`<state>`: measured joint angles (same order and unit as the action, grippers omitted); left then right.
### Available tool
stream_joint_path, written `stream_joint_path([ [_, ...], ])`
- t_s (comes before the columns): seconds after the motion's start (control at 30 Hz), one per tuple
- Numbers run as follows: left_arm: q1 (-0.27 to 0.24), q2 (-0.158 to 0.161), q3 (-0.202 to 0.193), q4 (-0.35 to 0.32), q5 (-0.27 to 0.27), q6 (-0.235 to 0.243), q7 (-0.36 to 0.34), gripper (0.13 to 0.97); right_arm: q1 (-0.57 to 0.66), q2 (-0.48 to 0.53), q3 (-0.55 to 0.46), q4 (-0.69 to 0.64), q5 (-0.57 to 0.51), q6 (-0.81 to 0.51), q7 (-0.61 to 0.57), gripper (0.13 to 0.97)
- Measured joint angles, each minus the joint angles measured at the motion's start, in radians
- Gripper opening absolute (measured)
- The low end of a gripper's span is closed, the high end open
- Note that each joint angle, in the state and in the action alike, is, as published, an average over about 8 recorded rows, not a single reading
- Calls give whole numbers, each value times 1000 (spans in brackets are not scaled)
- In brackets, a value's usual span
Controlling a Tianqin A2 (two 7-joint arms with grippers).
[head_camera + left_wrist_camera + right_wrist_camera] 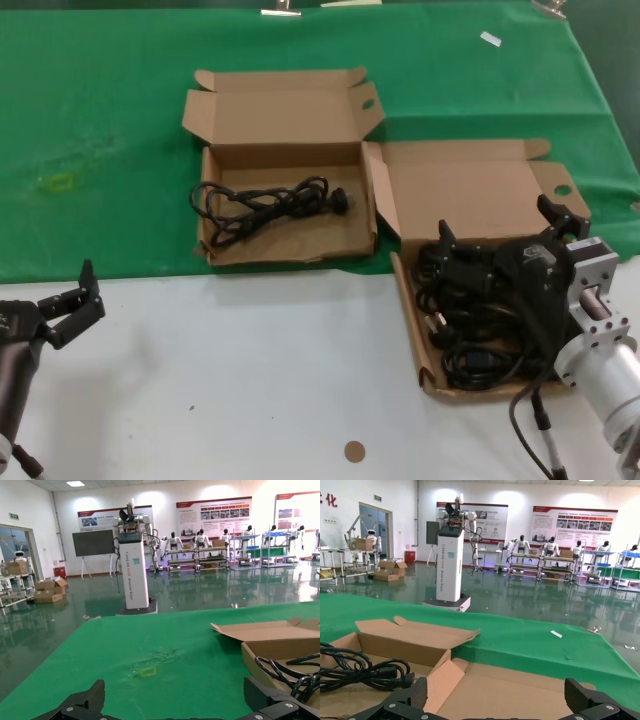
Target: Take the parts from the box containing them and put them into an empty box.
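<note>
The box containing the parts (412, 318) lies at the right with its lid (470, 190) open; several black power cords (480, 355) are piled in it. My right gripper (498, 222) hovers open and empty over its far end, above the lid in the right wrist view (495, 695). The other box (290, 250), at the centre on the green cloth, holds one coiled cord (265, 202), which also shows in the right wrist view (365, 672) and the left wrist view (295, 670). My left gripper (70, 295) is open and empty at the near left, over the white table.
A green cloth (100, 130) covers the far half of the table; the near half is white (250, 370). A small brown disc (354, 451) lies near the front edge. A faint yellow mark (60, 182) is on the cloth at the left.
</note>
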<state>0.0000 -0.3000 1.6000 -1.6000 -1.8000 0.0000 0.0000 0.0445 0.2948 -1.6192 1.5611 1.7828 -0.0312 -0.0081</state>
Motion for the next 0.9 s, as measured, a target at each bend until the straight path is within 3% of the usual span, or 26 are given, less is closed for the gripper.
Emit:
stream_joint_path([
  [0.9,0,0,0,0,0,0,0,966,0,0,0,0,0,0,0,966],
])
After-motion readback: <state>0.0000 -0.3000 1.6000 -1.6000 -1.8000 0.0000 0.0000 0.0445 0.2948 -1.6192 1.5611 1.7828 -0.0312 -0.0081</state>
